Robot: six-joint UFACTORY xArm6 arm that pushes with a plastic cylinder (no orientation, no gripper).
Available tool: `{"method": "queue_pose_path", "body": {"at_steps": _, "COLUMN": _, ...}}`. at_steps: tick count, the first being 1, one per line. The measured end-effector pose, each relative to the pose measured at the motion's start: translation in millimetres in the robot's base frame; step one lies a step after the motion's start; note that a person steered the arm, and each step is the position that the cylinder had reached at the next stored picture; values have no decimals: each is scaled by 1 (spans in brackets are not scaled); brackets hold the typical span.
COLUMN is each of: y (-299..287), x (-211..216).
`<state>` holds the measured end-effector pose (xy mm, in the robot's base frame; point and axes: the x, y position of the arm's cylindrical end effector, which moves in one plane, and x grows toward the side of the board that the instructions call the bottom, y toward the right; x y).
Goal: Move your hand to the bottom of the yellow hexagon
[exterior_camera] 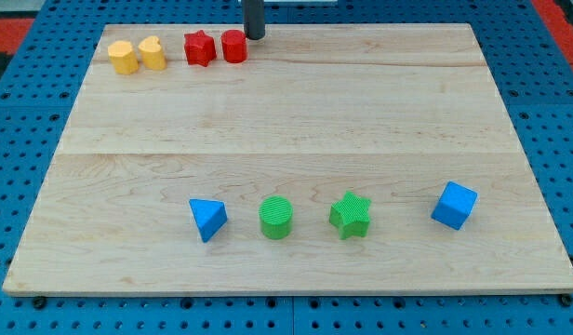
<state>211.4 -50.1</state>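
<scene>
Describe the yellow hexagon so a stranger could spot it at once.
Start at the wooden board and go to its top-left corner in the view, where four blocks sit in a row. The yellow hexagon is the leftmost. Its yellow neighbour looks rounder; the red star and red block lie further right, nearer my tip.

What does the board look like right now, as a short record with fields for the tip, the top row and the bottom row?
tip: my tip at the view's top edge, just right of the red cylinder
top row, view's left to right: yellow hexagon, second yellow block, red star, red cylinder
bottom row, view's left to right: blue triangle, green cylinder, green star, blue cube
task state: tip not yet below the yellow hexagon
surface: wooden board
</scene>
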Motion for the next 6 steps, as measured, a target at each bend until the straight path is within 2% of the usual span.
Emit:
{"method": "queue_pose_path", "body": {"at_steps": 1, "y": 2, "x": 0}}
{"method": "queue_pose_path", "body": {"at_steps": 2, "y": 68, "x": 43}}
{"method": "queue_pose_path", "body": {"at_steps": 3, "y": 73, "x": 137}}
{"method": "queue_pose_path", "body": {"at_steps": 4, "y": -54, "x": 160}}
{"method": "queue_pose_path", "body": {"at_steps": 5, "y": -158, "x": 149}}
{"method": "queue_pose_path", "body": {"at_steps": 6, "y": -198, "x": 137}}
